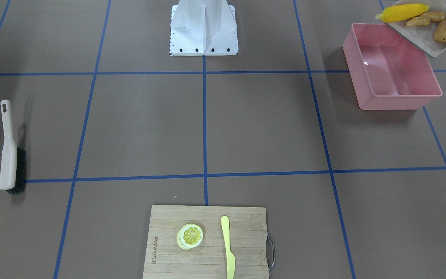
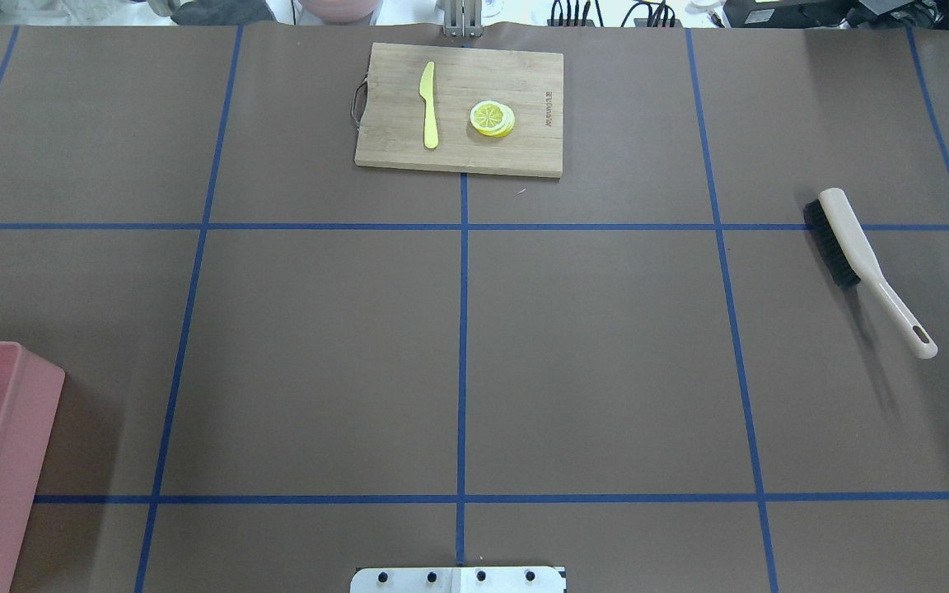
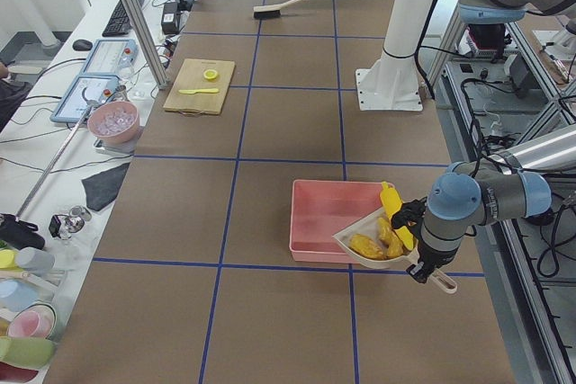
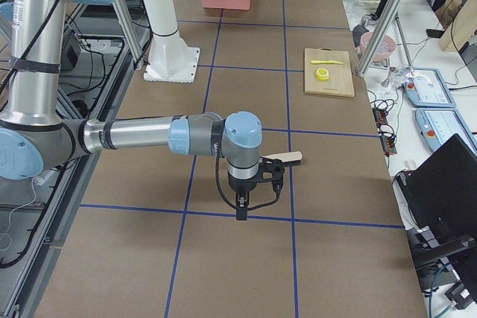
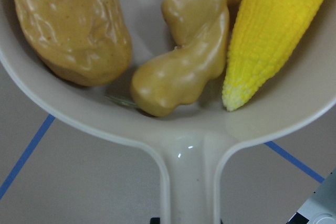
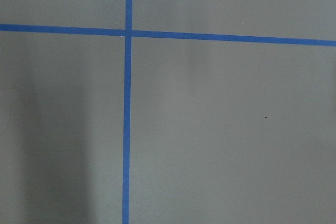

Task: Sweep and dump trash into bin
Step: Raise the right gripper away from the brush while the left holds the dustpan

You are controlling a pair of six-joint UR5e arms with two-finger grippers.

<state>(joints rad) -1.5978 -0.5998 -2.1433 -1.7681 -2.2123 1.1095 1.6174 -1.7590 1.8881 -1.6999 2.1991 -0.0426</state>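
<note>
Pink plastic makes the bin (image 1: 391, 101), and it sits on the brown surface (image 1: 246, 124) at the robot's left side. It looks empty inside. Just above one corner of it hangs the beige dustpan (image 1: 420, 40), up in the air at the end of the left arm. Its open lip reaches over the bin's rim.

All three bits of trash lie in the pan: the yellow corn (image 1: 403, 12), the bumpy ginger (image 1: 424, 19) and the brown potato (image 1: 445, 31). The wrist view shows them sitting down at the handle end, close to each other.

The left pincer (image 3: 425, 269) is at the pan's handle, with its fingers closed on it, so it is holding the pan. The right pincer (image 4: 242, 210) hangs low over the bare surface near the brush (image 1: 8, 155), and I cannot tell if it is open or closed. The brush lies flat with nothing holding it.

I think the sweeping part is done and the dumping part is on now. The next move needs the handle to go up and the lip to go down, so the food slides out. The pan is only over the corner, so it may help to go more over the middle first, or the round potato could roll out past the rim.

The wooden board (image 1: 168, 232) with the lemon slice (image 1: 190, 236) and the knife (image 1: 229, 248) is far off and should be left alone.
</note>
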